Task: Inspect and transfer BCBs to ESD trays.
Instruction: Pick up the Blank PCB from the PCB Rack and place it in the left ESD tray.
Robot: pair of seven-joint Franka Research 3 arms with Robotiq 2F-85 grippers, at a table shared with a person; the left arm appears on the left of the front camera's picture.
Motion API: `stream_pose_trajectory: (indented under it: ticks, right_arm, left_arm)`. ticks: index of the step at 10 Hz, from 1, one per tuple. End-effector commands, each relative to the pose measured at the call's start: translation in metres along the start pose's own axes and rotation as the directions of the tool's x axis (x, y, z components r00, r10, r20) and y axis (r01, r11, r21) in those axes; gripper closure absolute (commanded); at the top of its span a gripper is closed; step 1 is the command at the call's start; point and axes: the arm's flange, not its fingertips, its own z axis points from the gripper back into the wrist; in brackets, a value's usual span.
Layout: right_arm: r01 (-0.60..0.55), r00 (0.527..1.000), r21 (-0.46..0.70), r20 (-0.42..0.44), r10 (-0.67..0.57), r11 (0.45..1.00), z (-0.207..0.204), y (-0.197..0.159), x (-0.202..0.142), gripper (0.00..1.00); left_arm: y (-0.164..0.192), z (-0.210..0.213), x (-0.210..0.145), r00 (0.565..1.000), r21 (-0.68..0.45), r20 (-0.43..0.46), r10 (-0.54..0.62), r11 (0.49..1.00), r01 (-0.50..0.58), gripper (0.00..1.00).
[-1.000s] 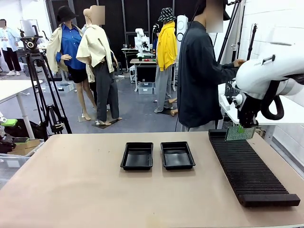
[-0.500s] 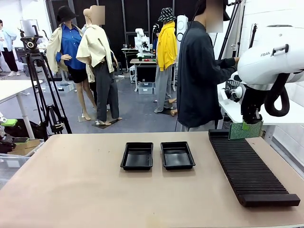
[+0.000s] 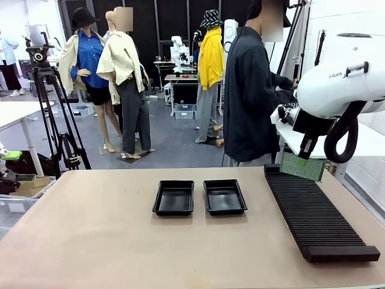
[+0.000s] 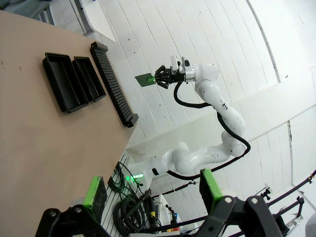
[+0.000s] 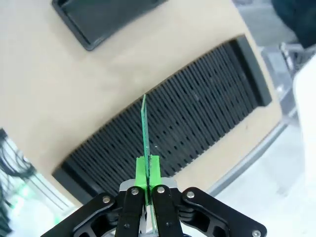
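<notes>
Here, the right gripper (image 3: 302,160) is pinching 1 green board (image 3: 305,167) by its edge over the slotted rack's (image 3: 313,211) far end, probably to expose both faces for checking, while 2 trays (image 3: 174,198) are waiting empty mid-table and the left gripper (image 4: 153,187) is gaping wide.

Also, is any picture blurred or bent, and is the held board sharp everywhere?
Front view: even light, sharp; the BCB in the right gripper is clear. Left wrist view: wide-angle, lines on the wall bend, the BCB is small. Right wrist view: BCB edge-on and sharp, picture corners soft.
</notes>
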Motion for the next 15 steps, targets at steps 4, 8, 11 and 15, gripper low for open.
stream_pose_trajectory:
  ticks: [4,8,11,15]
  right_arm:
    - [0.431,0.901,-0.038,-0.033,-0.433,0.901,0.0,0.062,0.033,1.0]
    - [0.628,0.773,0.094,0.034,-0.633,0.772,-0.019,0.089,0.059,1.0]
    - [0.688,0.68,0.263,0.09,-0.728,0.676,-0.041,0.093,0.091,1.0]
    - [0.696,0.621,0.431,0.04,-0.783,0.574,-0.074,0.097,0.165,1.0]
  left_arm:
    - [-0.001,0.001,-0.001,1.0,0.008,0.0,-0.003,1.0,0.003,0.0]
    - [-0.001,0.001,-0.001,1.0,0.008,0.0,-0.003,1.0,0.003,0.0]
    - [-0.001,0.001,-0.001,1.0,0.008,0.0,-0.003,1.0,0.003,0.0]
    - [-0.001,0.001,-0.001,1.0,0.008,0.0,-0.003,1.0,0.003,0.0]
